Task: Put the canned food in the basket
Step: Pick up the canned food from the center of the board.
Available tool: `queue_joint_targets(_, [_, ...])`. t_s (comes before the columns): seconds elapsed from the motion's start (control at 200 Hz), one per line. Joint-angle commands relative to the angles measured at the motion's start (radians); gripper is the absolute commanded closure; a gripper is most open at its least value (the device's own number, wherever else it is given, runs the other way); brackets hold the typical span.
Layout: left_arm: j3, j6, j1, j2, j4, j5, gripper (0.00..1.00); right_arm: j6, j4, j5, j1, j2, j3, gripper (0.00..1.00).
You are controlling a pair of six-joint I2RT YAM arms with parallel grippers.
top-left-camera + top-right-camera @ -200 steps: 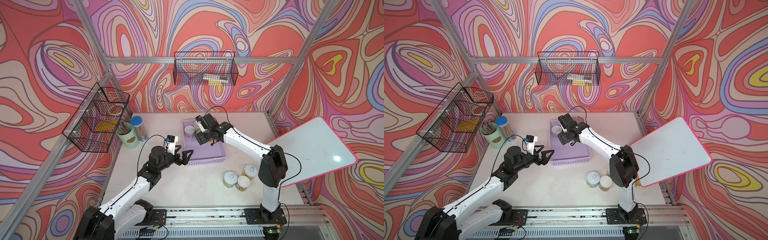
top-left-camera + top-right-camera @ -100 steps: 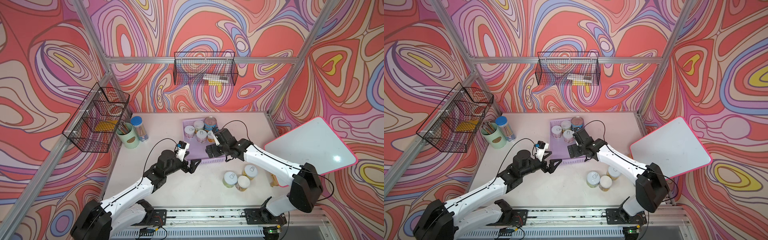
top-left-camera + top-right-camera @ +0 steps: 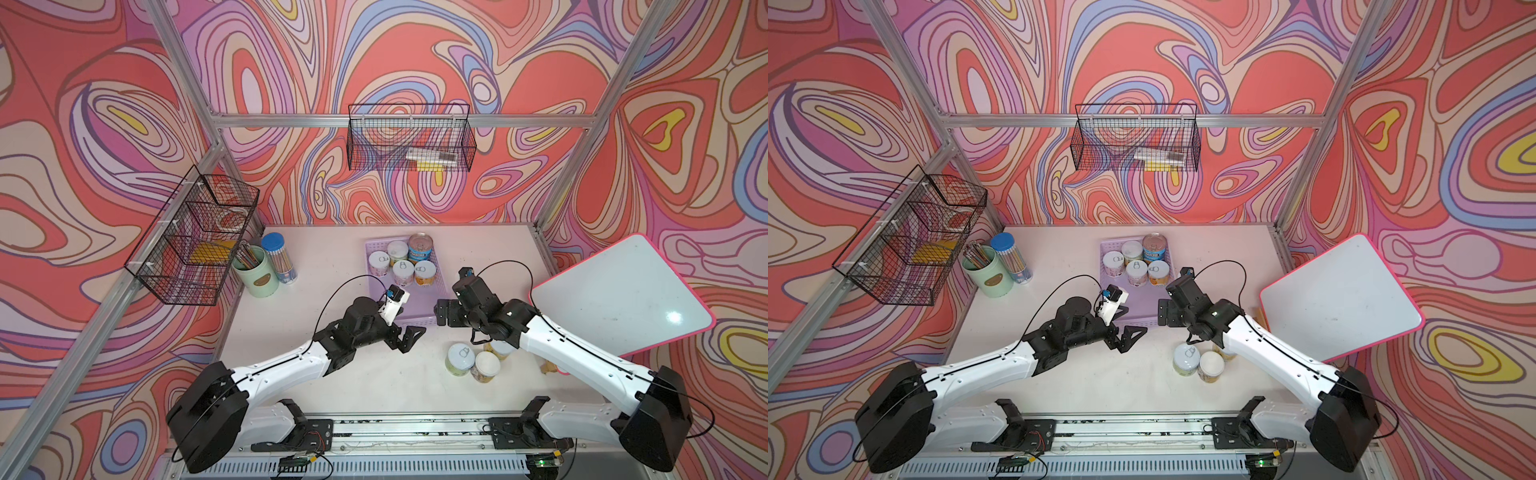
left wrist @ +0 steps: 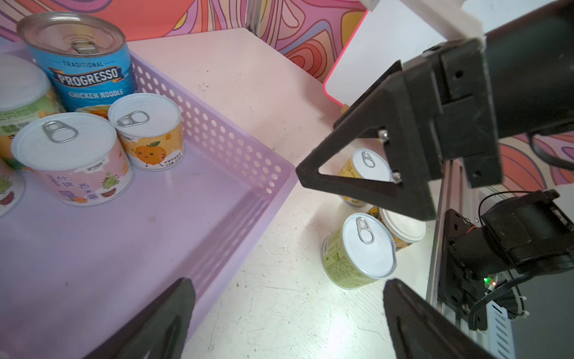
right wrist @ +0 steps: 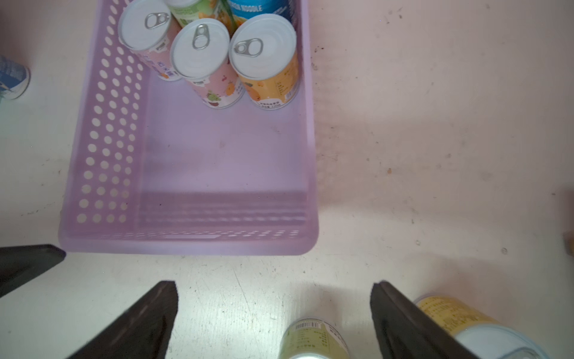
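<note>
Right fingers [image 5: 139,320] withdrawn, basket [image 5: 192,245] near half free

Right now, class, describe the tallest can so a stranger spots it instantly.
Find the lilac basket on the table; five cans crowd its far end. The tall can stands in the back corner: silver top, blue label, neighbours short and white-lidded.

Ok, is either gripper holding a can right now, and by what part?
Nothing is held. The left gripper and the right gripper both stand open and empty, beside the near end of the basket.
</note>
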Motion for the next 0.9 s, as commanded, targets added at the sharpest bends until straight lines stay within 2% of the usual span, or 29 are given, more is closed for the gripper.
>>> queue_joint_targets(0.0, [0.057,0.031,-0.041,0.047,0.037,-0.017,0.01,0.054,-0.107,0.127,-0.006,-0.008,0.002,0.02])
queue_joint_targets(0.155, [0.108,0.052,-0.111,0.108,0.040,-0.039,0.01,0.066,-0.159,0.151,-0.050,-0.011,0.002,0.02])
queue_joint_targets(0.396, [0.171,0.075,-0.190,0.200,0.057,-0.056,0.01,0.121,-0.197,0.114,-0.199,-0.077,-0.054,0.02])
queue_joint_targets(0.476, [0.191,0.084,-0.213,0.229,0.064,-0.054,0.01,0.153,-0.243,0.140,-0.229,-0.092,-0.058,0.02])
queue_joint_targets(0.736, [0.275,0.096,-0.252,0.329,0.063,-0.025,0.01,0.159,-0.308,0.106,-0.312,-0.082,-0.072,0.02])
queue_joint_targets(0.896, [0.298,0.093,-0.260,0.362,0.073,-0.023,0.01,0.148,-0.310,0.043,-0.380,-0.073,-0.092,0.04])
